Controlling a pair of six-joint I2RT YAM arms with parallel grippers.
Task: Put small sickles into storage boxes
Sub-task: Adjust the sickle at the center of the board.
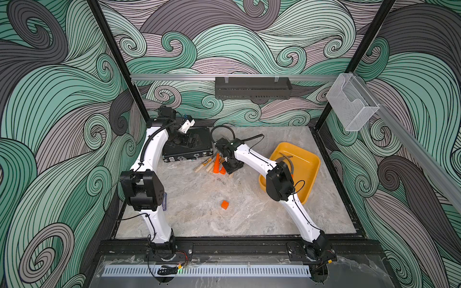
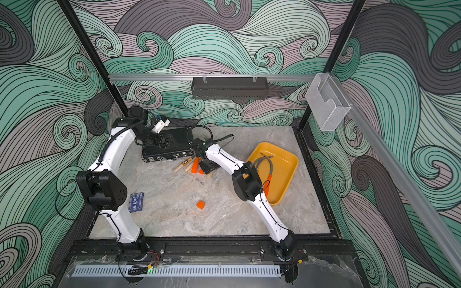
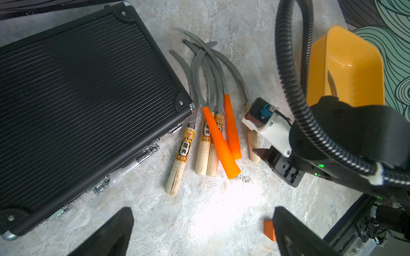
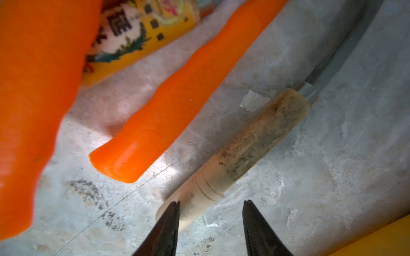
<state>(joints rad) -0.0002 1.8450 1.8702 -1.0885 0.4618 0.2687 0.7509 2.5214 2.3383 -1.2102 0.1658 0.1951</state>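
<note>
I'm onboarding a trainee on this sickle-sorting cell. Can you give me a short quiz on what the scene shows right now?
1. True or false: the left gripper is clamped on a sickle.
2. How many orange-handled sickles lie in the pile beside the black case? A) one B) two C) four
3. Fill in: the right gripper is down at the handle end of the sickle whose handle is made of ____.

Key:
1. False: its jaws stand wide open and empty.
2. B
3. Wood: pale and bare, with no label.
</note>
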